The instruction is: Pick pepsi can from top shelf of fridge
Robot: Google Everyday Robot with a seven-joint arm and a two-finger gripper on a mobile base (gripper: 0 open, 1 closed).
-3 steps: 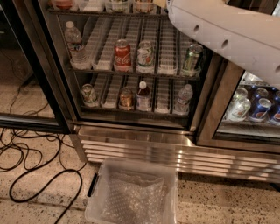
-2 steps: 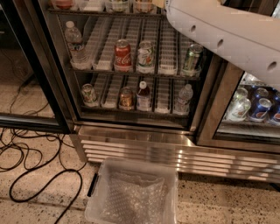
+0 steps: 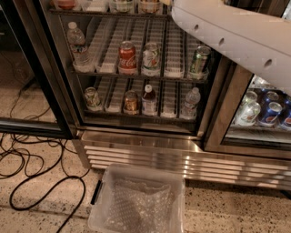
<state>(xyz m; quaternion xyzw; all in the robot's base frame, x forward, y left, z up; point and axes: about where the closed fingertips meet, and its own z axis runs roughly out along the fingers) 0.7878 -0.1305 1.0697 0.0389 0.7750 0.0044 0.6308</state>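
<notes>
In the one camera view, the red Coca-Cola can (image 3: 127, 57) on the middle rack serves as the marker for everything else. Straight above it, along the picture's top edge, runs the top shelf (image 3: 109, 13) of the fridge (image 3: 141, 152), a dark wire rack with white ribbed lanes. Only the bases of a few containers (image 3: 122, 4) show on that shelf. The edge cuts off their colours and lettering, so which of them is the pepsi can cannot be told.

Up and to the right of the Coca-Cola can, the white robot arm (image 3: 236, 41) slants across the corner and covers the right end of the top shelf. The gripper is not in view, since the arm's end leaves the picture at the top edge, above and right of the Coca-Cola can. Whether it is spread or closed cannot be told.

Just right of the Coca-Cola can stands a pale can (image 3: 150, 59), and farther right a green can (image 3: 199, 59). To its left is a water bottle (image 3: 78, 45). One rack below it stand more cans and bottles (image 3: 148, 100). Far to its lower right, behind a glass door, sit blue cans (image 3: 271, 113). On the floor below it is a clear plastic bin (image 3: 102, 209), and black cables (image 3: 36, 159) lie to its lower left.
</notes>
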